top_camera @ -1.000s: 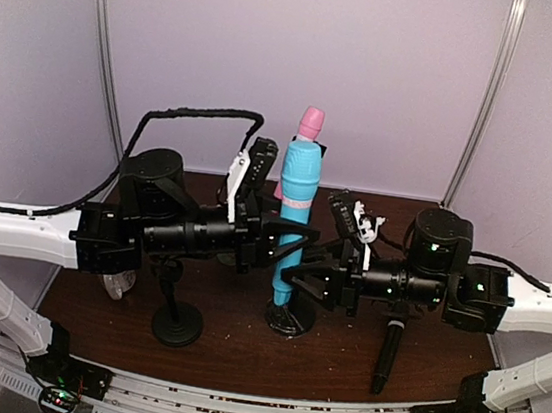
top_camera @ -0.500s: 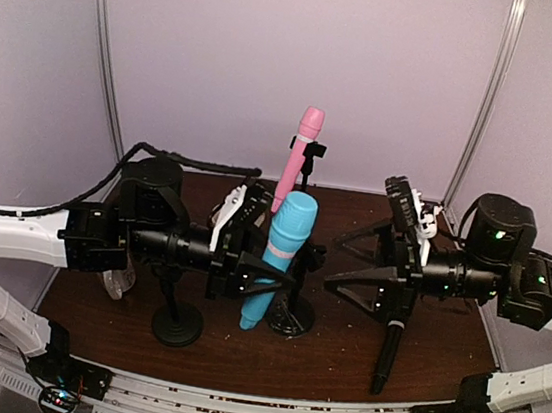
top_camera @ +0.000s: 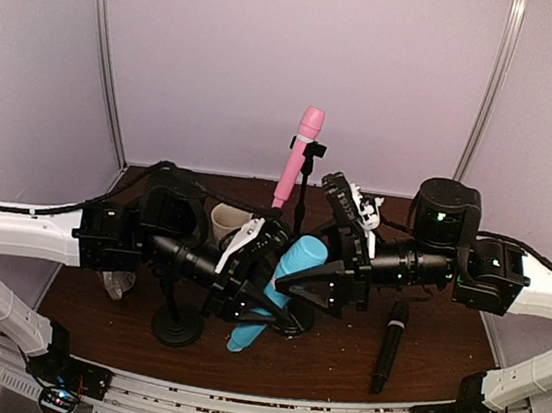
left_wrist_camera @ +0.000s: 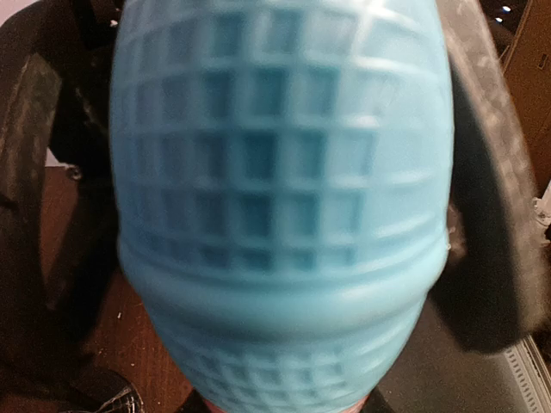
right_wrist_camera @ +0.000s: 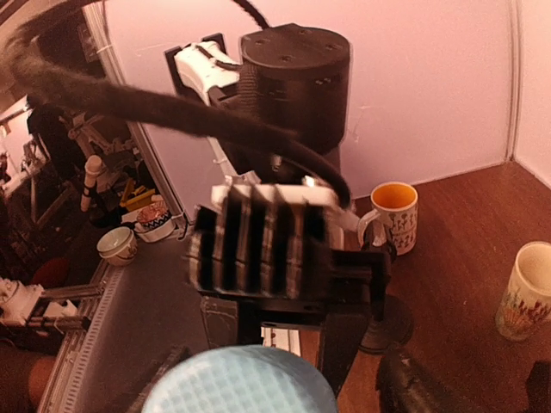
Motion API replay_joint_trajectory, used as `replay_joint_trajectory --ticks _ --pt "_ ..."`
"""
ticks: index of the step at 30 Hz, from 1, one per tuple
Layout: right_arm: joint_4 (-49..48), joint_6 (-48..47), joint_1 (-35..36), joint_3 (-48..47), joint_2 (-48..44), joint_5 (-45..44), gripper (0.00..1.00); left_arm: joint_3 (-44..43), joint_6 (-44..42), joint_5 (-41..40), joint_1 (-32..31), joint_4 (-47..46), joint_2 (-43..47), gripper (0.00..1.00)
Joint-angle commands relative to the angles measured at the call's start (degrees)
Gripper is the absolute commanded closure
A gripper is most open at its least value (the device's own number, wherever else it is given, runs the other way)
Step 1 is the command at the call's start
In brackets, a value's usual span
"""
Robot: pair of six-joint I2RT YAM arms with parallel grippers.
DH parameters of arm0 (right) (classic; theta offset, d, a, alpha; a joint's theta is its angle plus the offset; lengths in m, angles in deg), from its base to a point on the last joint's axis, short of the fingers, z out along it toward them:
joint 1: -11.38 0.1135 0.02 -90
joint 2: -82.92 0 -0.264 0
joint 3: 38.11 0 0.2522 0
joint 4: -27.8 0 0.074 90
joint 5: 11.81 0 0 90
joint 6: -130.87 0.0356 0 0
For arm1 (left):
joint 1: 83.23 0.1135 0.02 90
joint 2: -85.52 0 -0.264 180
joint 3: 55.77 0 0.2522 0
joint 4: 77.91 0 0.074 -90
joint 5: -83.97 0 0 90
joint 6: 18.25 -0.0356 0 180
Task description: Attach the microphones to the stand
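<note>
Left gripper (top_camera: 267, 296): jaws partly closed on the light blue microphone (top_camera: 276, 292), which fills the left wrist view; it has hold of the body below the mesh head.
Light blue microphone: tilted, head up and to the right, tail down near the left-centre of the table (top_camera: 328, 359), beside a round black stand base (top_camera: 177, 327).
Pink microphone (top_camera: 298, 157): already clipped in the tall stand (top_camera: 304, 185) at the far middle, leaning slightly right.
Right gripper (top_camera: 299, 282): jaws spread wide and holding nothing, the tips just beside the blue microphone's head; the right wrist view shows that head directly below them.
Black microphone (top_camera: 389, 346): lying on the table at the near right, untouched.
Step in hand: judged to be seating the blue microphone, the second of three.
Next move: likely calls for the right jaws to steady the head while the left arm lines the body up with a free holder; which holder I cannot tell.
Change from earlier: the blue microphone stood nearly upright a second ago and now leans well over; the right jaws then gripped low near its base, drew away to the right, and are back at its head, open.
</note>
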Motion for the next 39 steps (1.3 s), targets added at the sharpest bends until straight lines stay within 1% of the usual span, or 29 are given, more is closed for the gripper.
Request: replay_joint_trajectory --ticks 1,2,4,5,8,10,13,15,17,20,23,25,26,30,33,34,35,36,38,39 --pt "-5.64 2.04 -0.22 -0.12 0.07 3.83 0.40 -2.89 -0.78 2.44 0.00 0.00 -1.14 0.84" --pt "-5.68 2.05 -0.26 -0.06 0.05 3.55 0.48 -2.90 -0.62 2.43 0.00 -0.26 -1.25 0.84" --pt "-4.82 2.11 -0.30 0.00 -0.13 2.61 0.59 -2.53 -0.11 1.99 0.01 -1.12 -1.15 0.82" --pt "-4.45 2.10 -0.37 0.03 -0.34 2.21 0.63 -2.22 0.13 0.92 0.01 -1.61 -0.96 0.78" --pt "-3.34 2.11 -0.62 0.16 -1.68 -0.51 0.74 -0.67 1.31 -8.18 0.02 -3.27 0.51 0.54" --pt "-3.02 2.71 -1.15 0.18 -3.25 -4.00 0.79 2.27 1.06 -12.66 -0.08 -6.23 2.16 0.44" --pt "-5.54 5.77 -3.06 1.18 -5.96 -7.58 0.83 5.74 -0.66 -16.67 -0.44 -9.50 3.90 0.39" --pt "-9.03 8.40 -4.68 2.50 -7.49 -7.79 0.84 6.71 -2.32 -18.75 -1.03 -8.97 3.88 0.39" --pt "-10.41 10.45 -5.94 2.83 -8.00 -7.67 0.84 7.18 -3.55 -19.96 -1.51 -8.24 3.44 0.39" --pt "-10.33 11.43 -6.69 2.38 -7.37 -7.00 0.85 7.80 -4.11 -20.33 -2.05 -8.27 3.13 0.42" --pt "-10.55 11.71 -6.76 2.67 -6.84 -6.42 0.85 8.15 -3.99 -19.50 -2.07 -8.84 3.36 0.53" --pt "-10.62 11.73 -6.75 2.88 -6.70 -6.51 0.85 8.19 -3.97 -18.96 -2.10 -9.05 3.59 0.58" --pt "-10.73 11.73 -6.79 3.04 -6.76 -6.62 0.84 8.30 -3.97 -18.84 -2.08 -9.33 3.83 0.59" --pt "-10.61 11.43 -6.71 3.37 -7.16 -7.29 0.85 9.19 -3.54 -18.62 -2.04 -10.16 4.68 0.60" --pt "-10.44 11.21 -6.78 3.71 -7.22 -7.48 0.84 9.22 -3.39 -17.77 -2.05 -10.34 4.67 0.72" --pt "-10.33 11.17 -6.77 3.81 -7.15 -7.52 0.82 9.14 -3.40 -17.55 -2.02 -10.25 4.56 0.76" --pt "-10.25 11.04 -6.79 3.94 -7.13 -7.52 0.78 9.07 -3.38 -17.36 -2.06 -10.21 4.39 0.79" --pt "-9.96 10.68 -6.80 3.91 -7.13 -7.57 0.71 9.03 -3.32 -17.26 -2.02 -10.22 4.32 0.82" --pt "-8.59 8.88 -6.75 4.00 -7.40 -7.57 0.48 9.04 -2.96 -17.35 -2.02 -10.21 4.46 0.86" --pt "-7.55 7.32 -6.85 4.10 -7.76 -7.83 0.41 9.22 -2.55 -17.67 -2.02 -10.33 4.75 0.87"
